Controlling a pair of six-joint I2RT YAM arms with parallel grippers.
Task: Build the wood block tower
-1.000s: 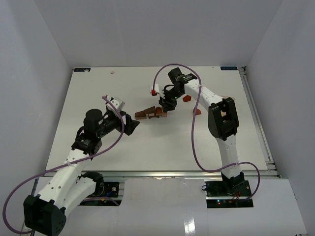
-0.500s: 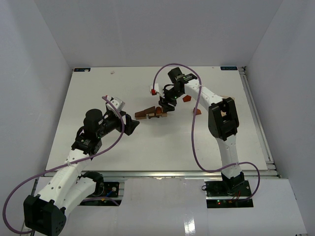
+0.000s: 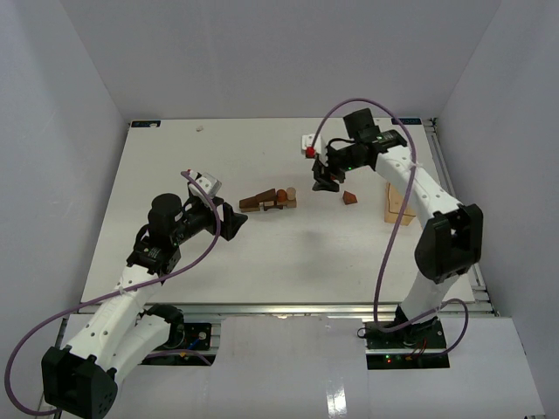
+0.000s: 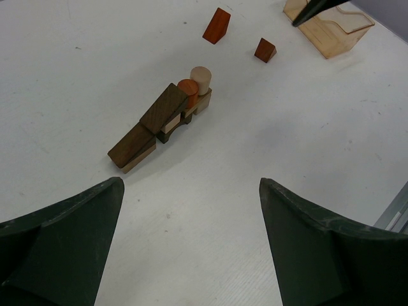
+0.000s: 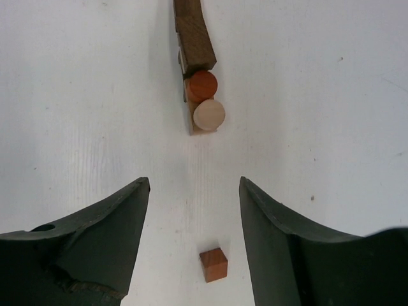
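The wood block tower (image 3: 269, 202) is a low row near the table's middle: dark brown wedges (image 4: 164, 108) lean against tan blocks that carry a reddish cylinder (image 5: 203, 83) and a pale cylinder (image 5: 210, 115). My right gripper (image 3: 326, 182) hovers to the right of the row, open and holding nothing (image 5: 194, 182). Below it, between its fingers in the right wrist view, a small reddish wedge (image 5: 213, 264) lies on the table. My left gripper (image 3: 234, 220) stands wide open (image 4: 191, 183), short of the row's left end, holding nothing.
A reddish-brown wedge (image 3: 349, 197) lies right of the right gripper, also seen in the left wrist view (image 4: 265, 50) beside a red block (image 4: 217, 26). A larger pale box (image 3: 399, 202) stands further right. White walls enclose the table.
My right gripper has let go at the row's right end, drawn back to the right and opened wider. Its arm swung right, uncovering the pale box. The left arm has not moved.
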